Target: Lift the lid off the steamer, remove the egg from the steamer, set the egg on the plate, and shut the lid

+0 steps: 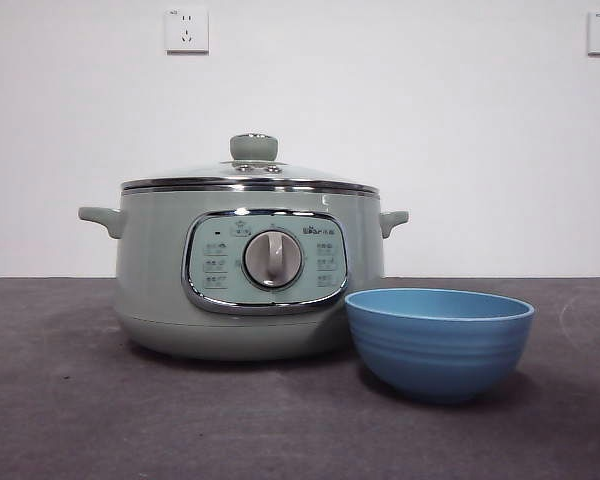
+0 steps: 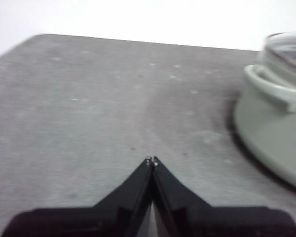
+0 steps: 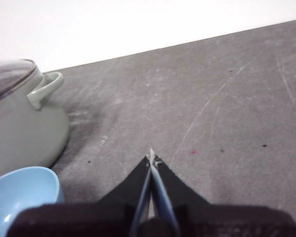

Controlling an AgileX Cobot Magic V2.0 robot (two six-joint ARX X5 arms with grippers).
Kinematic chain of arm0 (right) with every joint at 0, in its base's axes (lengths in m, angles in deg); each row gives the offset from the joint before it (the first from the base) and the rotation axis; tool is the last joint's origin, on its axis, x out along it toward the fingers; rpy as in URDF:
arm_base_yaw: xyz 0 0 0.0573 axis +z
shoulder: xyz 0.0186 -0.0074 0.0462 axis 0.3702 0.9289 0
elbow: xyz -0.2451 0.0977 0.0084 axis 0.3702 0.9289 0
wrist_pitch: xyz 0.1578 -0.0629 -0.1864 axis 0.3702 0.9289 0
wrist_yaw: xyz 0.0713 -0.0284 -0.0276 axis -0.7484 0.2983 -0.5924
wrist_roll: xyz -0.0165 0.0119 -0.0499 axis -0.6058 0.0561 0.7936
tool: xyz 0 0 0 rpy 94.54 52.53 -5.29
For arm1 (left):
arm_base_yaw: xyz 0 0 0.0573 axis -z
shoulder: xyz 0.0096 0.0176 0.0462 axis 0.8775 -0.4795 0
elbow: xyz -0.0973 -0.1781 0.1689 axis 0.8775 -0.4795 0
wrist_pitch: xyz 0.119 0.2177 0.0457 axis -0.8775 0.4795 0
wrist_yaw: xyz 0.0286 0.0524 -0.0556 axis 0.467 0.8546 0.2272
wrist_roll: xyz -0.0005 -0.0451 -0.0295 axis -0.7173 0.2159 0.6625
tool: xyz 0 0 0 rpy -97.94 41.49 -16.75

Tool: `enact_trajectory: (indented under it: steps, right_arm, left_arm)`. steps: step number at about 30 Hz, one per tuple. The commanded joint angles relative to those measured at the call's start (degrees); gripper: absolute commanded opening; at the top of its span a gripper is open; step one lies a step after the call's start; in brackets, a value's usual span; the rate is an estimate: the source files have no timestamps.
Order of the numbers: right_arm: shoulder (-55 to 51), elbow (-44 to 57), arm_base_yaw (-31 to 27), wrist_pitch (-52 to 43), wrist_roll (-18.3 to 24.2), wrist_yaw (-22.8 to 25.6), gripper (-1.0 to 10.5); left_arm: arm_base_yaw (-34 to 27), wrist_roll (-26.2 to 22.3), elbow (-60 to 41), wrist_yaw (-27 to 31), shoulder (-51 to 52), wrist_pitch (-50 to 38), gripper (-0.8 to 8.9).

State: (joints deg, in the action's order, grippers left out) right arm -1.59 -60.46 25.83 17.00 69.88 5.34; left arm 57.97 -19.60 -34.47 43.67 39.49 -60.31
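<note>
Left pincer [image 2: 151, 160] clenched on nothing over bare bench [image 2: 89, 108], right pincer [image 3: 152, 159] likewise. Only the front view shows the steamer's [image 1: 160, 270] dial panel; lid [image 1: 250, 172] sits closed on it, blue plate [image 1: 439, 345] just beside, in front.

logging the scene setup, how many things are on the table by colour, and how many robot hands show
green: 1, the steamer
blue: 1, the plate
black: 2, the left hand and the right hand, both shut and holding nothing
total: 4
</note>
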Motion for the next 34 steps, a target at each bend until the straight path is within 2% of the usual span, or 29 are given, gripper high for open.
enact_trajectory:
  steps: [1,8,14,22,30,34]
  right_arm:
    - [-0.1,-1.2,0.1,0.0,-4.5,-2.0,-0.1]
    - [2.0,-7.8,0.1,0.4,-6.8,-6.4,-0.1]
    - [9.8,-17.7,0.1,5.6,-6.1,-11.3,-0.1]
    - [25.0,-35.2,0.2,19.3,3.4,-21.4,-0.1]
    - [37.3,-52.2,0.3,39.9,15.1,-31.1,-0.1]
    - [40.6,-57.1,1.4,47.8,17.5,-31.9,-0.1]
  left_arm:
    - [-0.3,2.3,1.7,-2.9,0.2,1.0,-0.07]
    - [-0.3,7.8,10.2,-4.9,-0.4,4.5,-0.07]
    - [-0.3,8.0,19.0,-9.4,-3.2,8.4,-0.07]
    - [-0.3,6.8,32.1,-19.6,-11.2,19.8,-0.07]
    - [-0.3,1.8,43.1,-28.9,-19.3,31.6,-0.07]
    - [-0.3,-0.3,46.9,-33.7,-22.1,35.9,-0.07]
